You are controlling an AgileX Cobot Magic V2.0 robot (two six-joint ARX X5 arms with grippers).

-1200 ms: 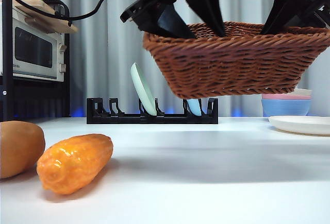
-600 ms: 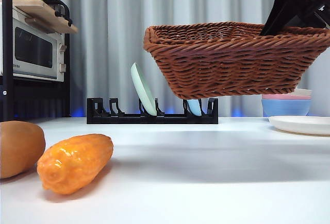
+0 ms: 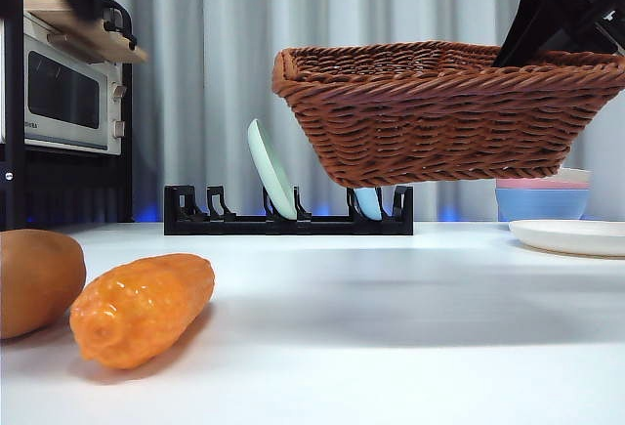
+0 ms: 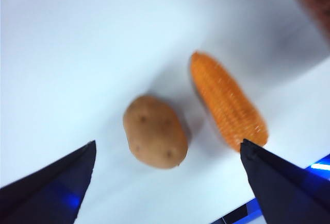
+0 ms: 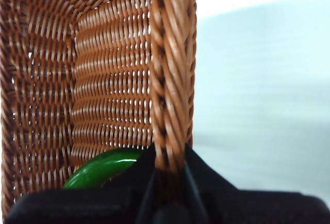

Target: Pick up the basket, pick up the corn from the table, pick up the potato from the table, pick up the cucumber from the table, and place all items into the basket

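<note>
Hanging in the upper right of the front view, the basket (image 3: 444, 112) is a wide brown wicker tray with flared sides and a braided rim, lifted clear of the white tabletop (image 3: 391, 327). The right tool (image 5: 167, 183) has its jaws pressed onto the basket's rim, one inside and one outside the wall, and shows in the front view as a black shape at the top right corner. Inside the basket, close by that tool, lies the glossy green cucumber (image 5: 103, 168), only partly visible. At the lower left of the front view the bumpy orange corn (image 3: 142, 308) lies on the tabletop, just beside the smooth tan potato (image 3: 37, 281); whether they touch is hard to say. The left tool (image 4: 167, 154) has its jaws spread wide and holds nothing, hovering above the potato (image 4: 154, 131) and corn (image 4: 229, 105), which appear between its tips in the somewhat blurred wrist view.
</note>
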